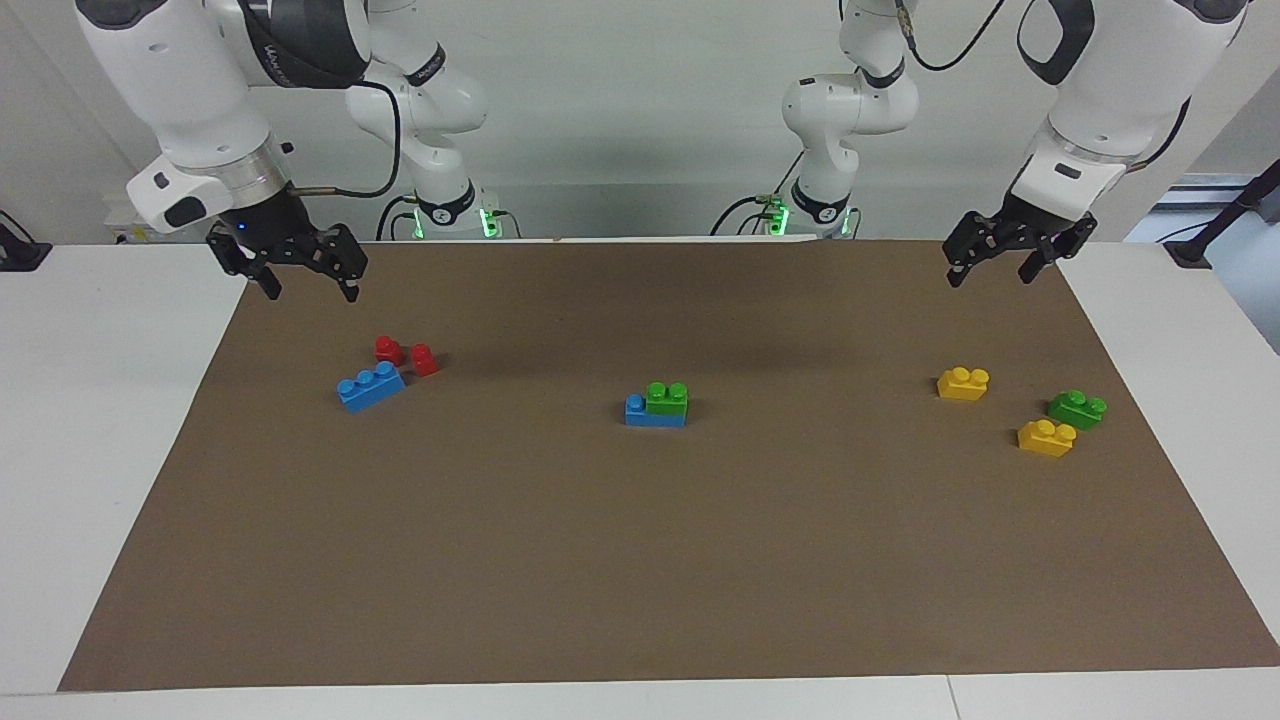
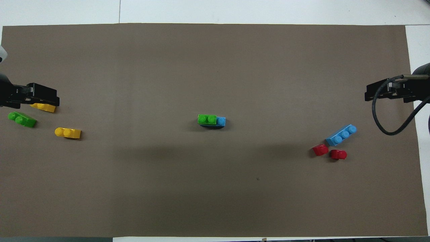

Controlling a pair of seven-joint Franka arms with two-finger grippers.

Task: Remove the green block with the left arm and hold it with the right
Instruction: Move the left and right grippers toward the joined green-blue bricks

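Right now the green block [image 1: 666, 398] [image 2: 207, 119] sits stacked on a blue three-stud brick [image 1: 655, 411] [image 2: 220, 121] at mid-mat, covering two studs w/ one blue stud bare toward the right arm's end. Both arms wait, raised over the two short ends of the brown mat [image 1: 640, 560] [image 2: 215, 195]: left gripper [image 1: 1003, 262] [image 2: 43, 95] w/ fingers spread, empty, over the mat at its own end above a second green brick [image 1: 1077, 409] [image 2: 22, 119] and two yellow bricks [image 1: 963, 383] [image 2: 68, 133]. Right gripper [image 1: 306, 282] [image 2: 383, 92] likewise spread and empty, over its end near a loose blue brick [image 1: 371, 386] [image 2: 341, 134] and two red pieces [image 1: 389, 349] [image 2: 320, 150].
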